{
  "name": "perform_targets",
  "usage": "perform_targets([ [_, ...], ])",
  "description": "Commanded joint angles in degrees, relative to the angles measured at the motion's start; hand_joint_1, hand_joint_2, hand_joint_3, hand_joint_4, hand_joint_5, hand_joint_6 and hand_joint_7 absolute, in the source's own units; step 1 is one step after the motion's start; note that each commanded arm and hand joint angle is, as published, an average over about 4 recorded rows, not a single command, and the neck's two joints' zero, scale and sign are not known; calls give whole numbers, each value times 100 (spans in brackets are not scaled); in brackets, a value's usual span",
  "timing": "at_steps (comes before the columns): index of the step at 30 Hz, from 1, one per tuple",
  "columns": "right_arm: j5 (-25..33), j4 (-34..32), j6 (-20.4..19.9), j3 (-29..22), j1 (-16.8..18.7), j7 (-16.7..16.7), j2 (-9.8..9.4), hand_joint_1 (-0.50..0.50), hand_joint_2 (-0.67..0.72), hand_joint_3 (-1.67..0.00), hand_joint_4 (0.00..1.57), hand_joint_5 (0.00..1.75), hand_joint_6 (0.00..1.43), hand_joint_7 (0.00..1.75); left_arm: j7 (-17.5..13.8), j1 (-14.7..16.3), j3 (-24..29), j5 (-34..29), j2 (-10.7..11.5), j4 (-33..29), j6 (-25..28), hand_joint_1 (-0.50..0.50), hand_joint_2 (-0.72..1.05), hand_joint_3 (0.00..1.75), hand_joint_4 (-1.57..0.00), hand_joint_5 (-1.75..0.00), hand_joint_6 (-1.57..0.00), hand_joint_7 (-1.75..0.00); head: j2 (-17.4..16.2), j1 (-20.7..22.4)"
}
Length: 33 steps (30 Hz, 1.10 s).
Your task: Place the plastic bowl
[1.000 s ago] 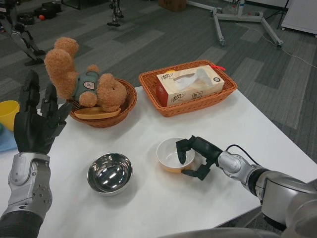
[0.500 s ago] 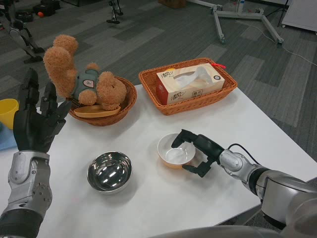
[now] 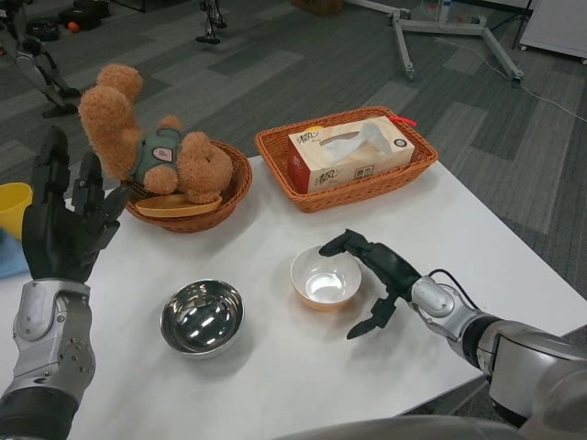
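Taking the plastic bowl (image 3: 326, 278) as the landmark: far to its left, the left hand (image 3: 62, 229) is raised upright at the desk (image 3: 275, 229) edge, fingers (image 3: 52, 165) extended and apart, holding nothing; it is well apart from the bowl. A yellow cup (image 3: 15, 207), farther left, is cut off by the picture's edge. Left and behind the bowl, a round wicker basket (image 3: 229, 197) holds a teddy bear (image 3: 147, 147) lying over a flat yellow item, of which only a rim shows. Left and slightly forward of the bowl stands a steel bowl (image 3: 202, 317), near but not touching. Behind the bowl, a rectangular wicker basket (image 3: 404, 174) holds a tissue box (image 3: 350, 154). The plastic bowl sits upright on the desk, round, with no long axis. Just to its right, the right hand (image 3: 381, 275) is released, fingers spread around the bowl's right side; one fingertip lies at the far rim, and contact there cannot be confirmed. The right hand is clearly the nearer. Judgement: the bowl appears set down. The right forearm is partly cut off at the lower edge.
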Motion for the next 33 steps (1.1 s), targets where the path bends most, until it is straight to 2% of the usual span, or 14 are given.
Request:
perform_targets([
  [1, 592, -132, -6, 19, 175, 96, -100, -33, 31, -32, 5, 5, 0, 91, -8, 68, 39, 6, -12, -1, -18, -50, 78, 0, 0, 0, 0, 0, 13, 21],
  [7, 1436, -583, -77, -194, 399, 202, -141, -33, 34, -24, 0, 0, 0, 82, -8, 71, 37, 6, -12, -3, -18, -50, 78, 0, 0, 0, 0, 0, 81, 46],
  [11, 1585, -1123, -140, -932, 582, 206, -141, -32, 41, -24, 0, 0, 0, 77, -8, 71, 37, 6, -12, -6, -18, -50, 78, 0, 0, 0, 0, 0, 197, 65],
  [16, 1814, -2042, -147, -1697, 716, 206, -185, -29, 36, -24, 0, 0, 0, 77, -8, 71, 37, 6, -8, -12, -18, -50, 78, 0, 0, 0, 0, 0, 381, 83],
  [19, 1759, -2501, -149, -2154, 755, 200, -234, -29, 41, -22, 0, 0, 0, 77, -4, 64, 31, 6, -3, -12, -18, -50, 78, 0, 0, 0, 0, 0, 528, 73],
  [21, 1699, -2818, -158, -2464, 762, 156, -295, -30, 39, -18, 0, 0, 0, 77, -6, 60, 28, 6, -3, -12, -18, -50, 78, 0, 0, 0, 0, 0, 650, 57],
  [24, 1409, -3261, -187, -3057, 764, -90, -405, -33, 34, -16, 0, 0, 0, 72, -8, 53, 28, 6, -3, -12, -18, -50, 80, 0, 0, 0, 0, 0, 816, 46],
  [27, 908, -3461, -173, -3631, 760, -372, -445, -30, 34, -16, 0, 0, 0, 70, -8, 53, 28, 6, -3, -12, -18, -50, 78, 0, 0, 0, 0, 0, 945, 62],
  [30, 667, -3540, -147, -3872, 733, -479, -480, -32, 34, -16, 0, 0, 0, 70, -8, 53, 28, 6, -3, -12, -18, -50, 80, 0, 0, 0, 0, 0, 1059, 105],
  [33, 607, -3604, -134, -3932, 661, -552, -511, -31, 27, -16, 0, 0, 0, 70, -8, 53, 28, 6, -3, -17, -18, -50, 83, 0, 0, 0, 0, 0, 1183, 134],
])
